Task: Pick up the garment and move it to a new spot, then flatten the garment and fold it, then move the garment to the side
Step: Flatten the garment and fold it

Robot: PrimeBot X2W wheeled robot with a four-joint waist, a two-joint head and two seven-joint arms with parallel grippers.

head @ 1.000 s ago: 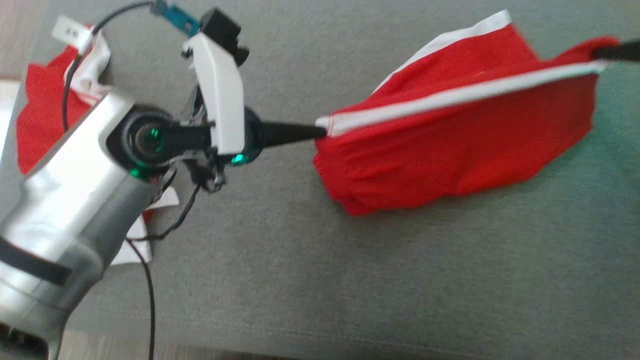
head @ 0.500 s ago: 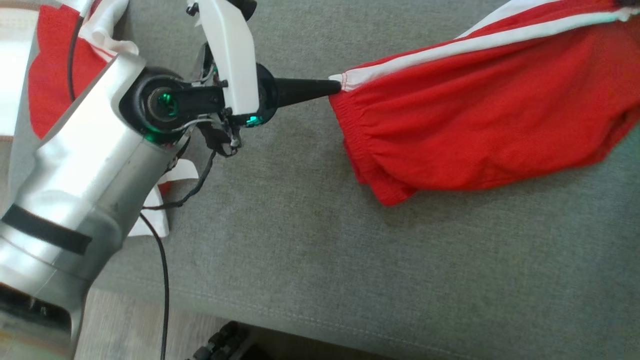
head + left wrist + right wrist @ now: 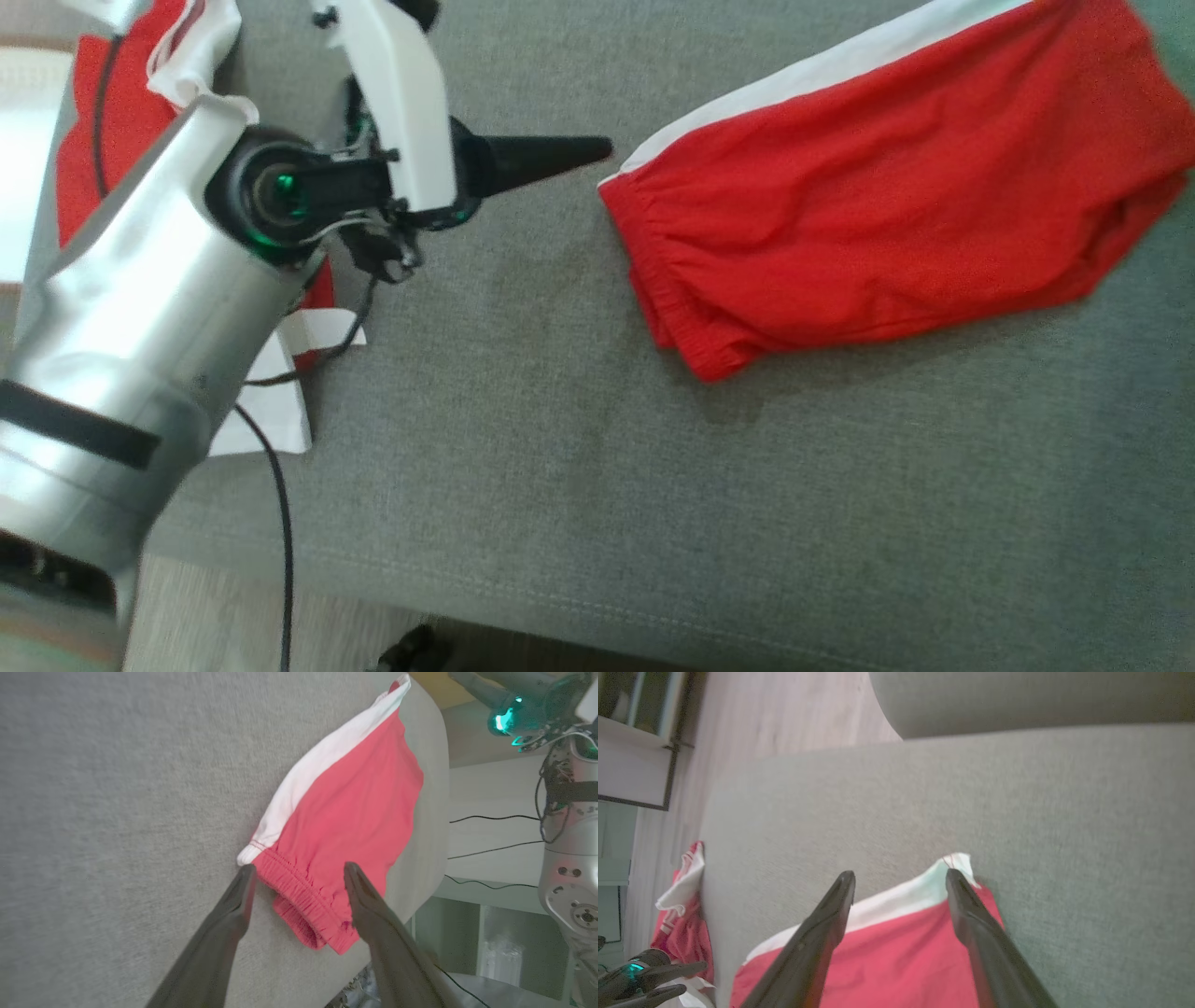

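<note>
The garment [image 3: 887,205], red shorts with a white side stripe, lies spread on the grey sofa cushion [image 3: 560,467]. My left gripper [image 3: 597,147] points at the elastic waistband corner from the left, a small gap away. In the left wrist view the left gripper [image 3: 299,870] is open, its fingers straddling the waistband of the garment [image 3: 355,812] without gripping it. In the right wrist view my right gripper [image 3: 900,875] stands open above the white-striped far corner of the garment [image 3: 901,956].
A pile of other red and white clothes [image 3: 93,140] lies at the cushion's left end, under my left arm, with a white piece [image 3: 271,401] beside it. The cushion's front seam [image 3: 653,621] runs along the bottom, with floor [image 3: 215,616] beyond. A black cable [image 3: 280,523] hangs from the arm.
Both grippers have opened and let go of the garment, which was stretched between them and now lies flat on the cushion. The head camera has also shifted.
</note>
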